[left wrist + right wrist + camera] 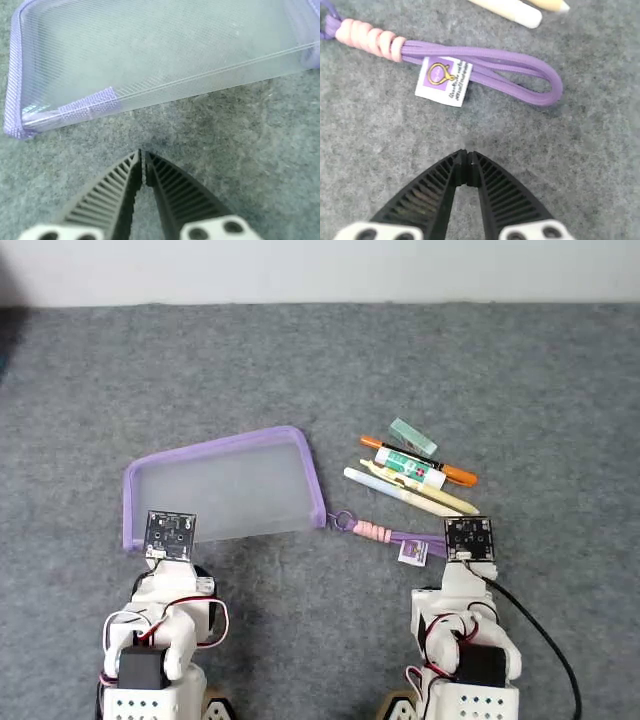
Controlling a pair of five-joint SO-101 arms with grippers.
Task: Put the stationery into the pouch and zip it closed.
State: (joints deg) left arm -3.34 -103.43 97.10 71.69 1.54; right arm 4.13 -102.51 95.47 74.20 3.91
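While the high view shows the mesh pouch (225, 485) lying flat, the stationery (415, 472) sits bunched at its 3 o'clock, outside it, a purple strap (400, 536) trailing from its 4 o'clock corner. Left wrist view: the left gripper (143, 159), fingers together, hovers beside the pouch's edge. Right wrist view: the right gripper (466, 157), fingers together, sits near the strap's tag (443, 80).

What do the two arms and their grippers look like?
The left arm and right arm are white with black motors and a square black board at the wrist. Red wires loop on the left; a black cable leaves the right. The left gripper and right gripper have black ribbed tapering fingers on white mounts.
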